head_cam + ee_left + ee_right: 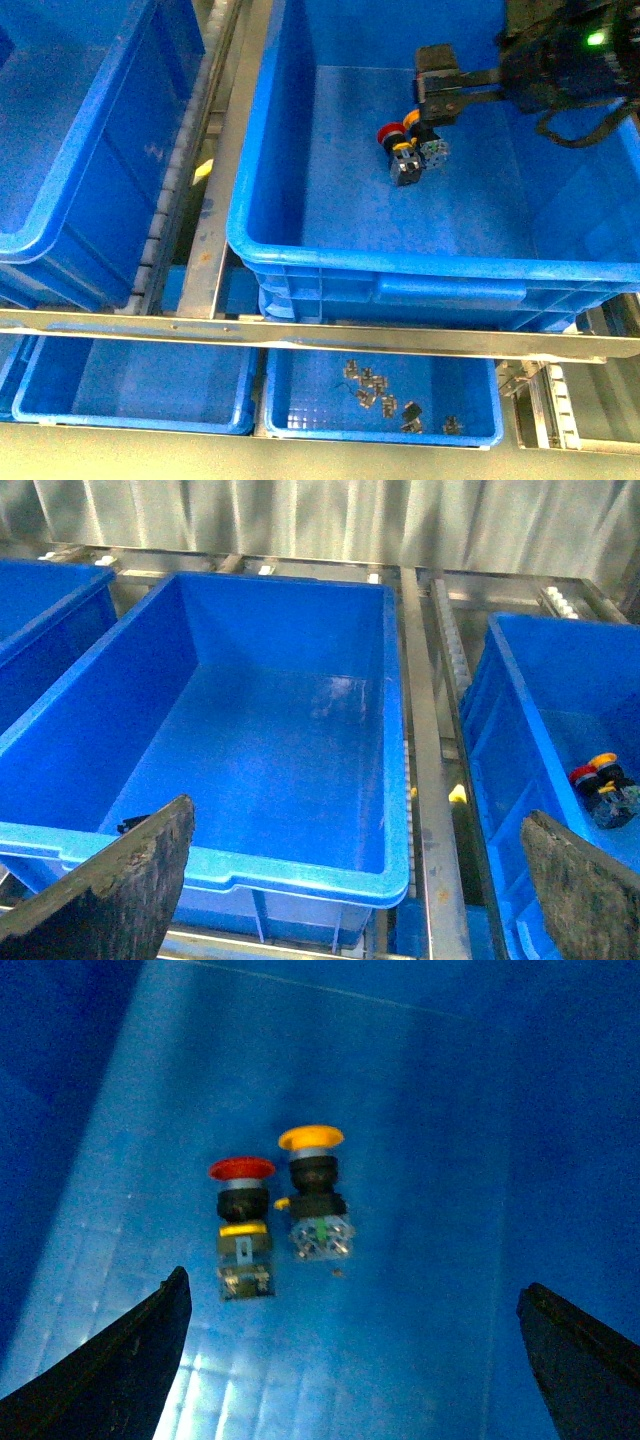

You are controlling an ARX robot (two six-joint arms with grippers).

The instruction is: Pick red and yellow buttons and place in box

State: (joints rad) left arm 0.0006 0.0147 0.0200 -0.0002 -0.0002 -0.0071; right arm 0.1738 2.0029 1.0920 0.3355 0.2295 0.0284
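While my right gripper hangs with its fingers spread wide and holding nothing, the box below it holds two buttons lying side by side on its floor: one red button and one yellow button, almost touching. My left gripper is wide apart too, over a second big blue crate with a small black object showing inside. Lower down sit two shallow trays; the right tray carries a scatter of small metal parts.
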